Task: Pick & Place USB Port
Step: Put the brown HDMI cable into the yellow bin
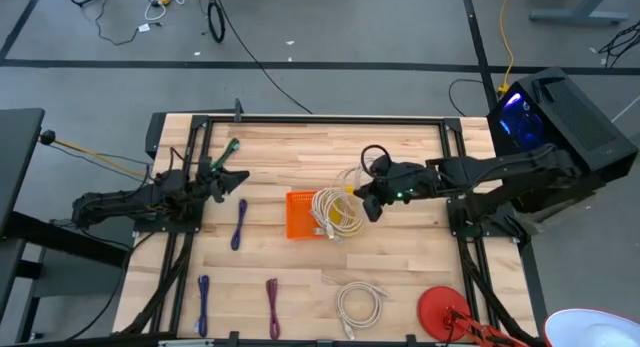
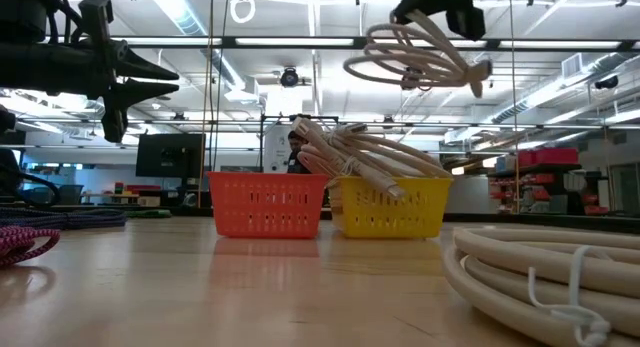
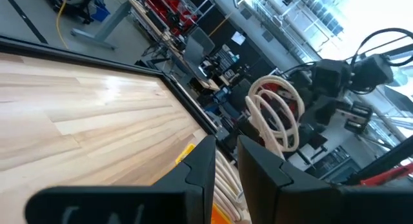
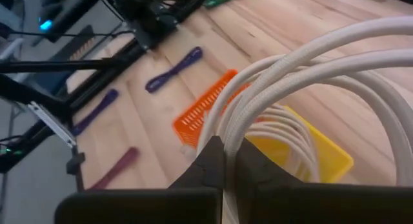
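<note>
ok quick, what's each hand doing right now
Left hand: empty, fingers slightly apart, over the table's left side.
Right hand: shut on a coiled cream-white cable, raised above the yellow basket.

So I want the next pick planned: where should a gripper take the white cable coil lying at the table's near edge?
Take the white coil from above, across one side of its loop, where the bundled strands lie together. It rests flat on the table, apart from other things, so one finger can probably drop inside the loop and one outside.
</note>
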